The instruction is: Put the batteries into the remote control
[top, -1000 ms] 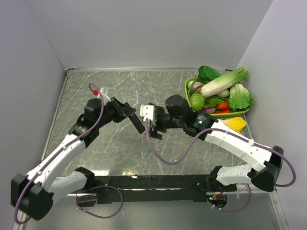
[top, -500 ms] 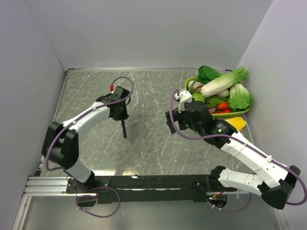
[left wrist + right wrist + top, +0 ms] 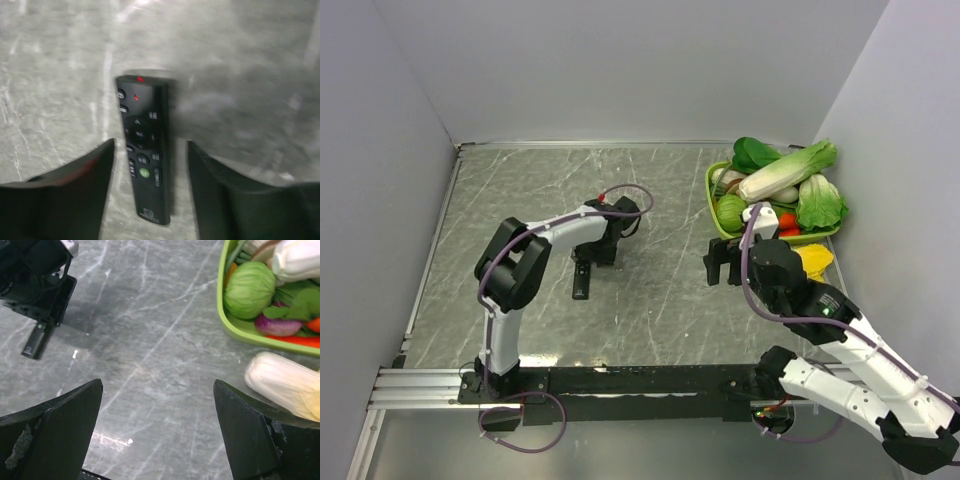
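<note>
1. The slim, flat black plastic remote control lies face-up on the grey veined table: small buttons, one green.
2. The left gripper hangs over it, jaws apart, touching neither side.
3. The right gripper gapes wide near a glossy green tray.

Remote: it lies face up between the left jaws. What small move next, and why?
Probably raise the left gripper clear. The remote lies flat on the table, buttons up, and the jaws stand apart without touching it. The right gripper is open and empty, and no batteries show.
</note>
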{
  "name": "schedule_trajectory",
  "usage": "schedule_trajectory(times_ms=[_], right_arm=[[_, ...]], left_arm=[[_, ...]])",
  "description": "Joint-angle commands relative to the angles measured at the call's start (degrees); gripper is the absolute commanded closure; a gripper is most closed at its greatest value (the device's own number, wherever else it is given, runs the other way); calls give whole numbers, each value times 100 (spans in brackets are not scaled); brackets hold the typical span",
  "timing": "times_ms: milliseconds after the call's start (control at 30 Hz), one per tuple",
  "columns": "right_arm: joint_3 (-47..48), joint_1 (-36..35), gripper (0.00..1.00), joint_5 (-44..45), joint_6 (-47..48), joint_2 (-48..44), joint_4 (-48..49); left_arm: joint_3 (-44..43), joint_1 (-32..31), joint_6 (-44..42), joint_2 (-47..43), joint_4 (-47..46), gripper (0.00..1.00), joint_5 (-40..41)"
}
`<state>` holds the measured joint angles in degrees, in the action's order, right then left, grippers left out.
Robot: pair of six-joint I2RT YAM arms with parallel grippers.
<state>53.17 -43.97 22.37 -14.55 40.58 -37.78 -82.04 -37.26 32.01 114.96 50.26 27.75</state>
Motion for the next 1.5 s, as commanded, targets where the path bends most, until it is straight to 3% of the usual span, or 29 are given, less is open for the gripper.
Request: schedule_trajectory(times_ms=[0,167,333,433,667,800,1067,1233,1467], right_arm=[[-96,28,0,382,-145,-365,-335],[-114,37,0,768,-171,-866,-572],[-131,37,0,1462,-285,-1438,-722],[-166,37,0,1630,-260,-1859,-687],[-464,28,0,1797,-110,-2581,-380],[-588,28,1,1841,-119,-2695,-300],[-720,20,0,2052,92,-2906,-11],[-755,20,1,2078,250,-3029,192],[-799,20,0,2114,400,-3082,289]], left_arm=[[-374,-326,182,97,361,30,3],[-594,-528,473,-192,415,16,-234],[-270,-511,850,-1368,-234,2,-437],[273,-345,1149,-2326,-885,1,-507],[2366,1438,1826,-5006,-2371,1,-1526],[2833,2212,1704,-6639,-2170,0,-983],[3282,2319,703,-9399,-2406,1,423],[3423,2311,271,-10150,-2513,1,855],[3343,2319,385,-10107,-2152,1,1128]])
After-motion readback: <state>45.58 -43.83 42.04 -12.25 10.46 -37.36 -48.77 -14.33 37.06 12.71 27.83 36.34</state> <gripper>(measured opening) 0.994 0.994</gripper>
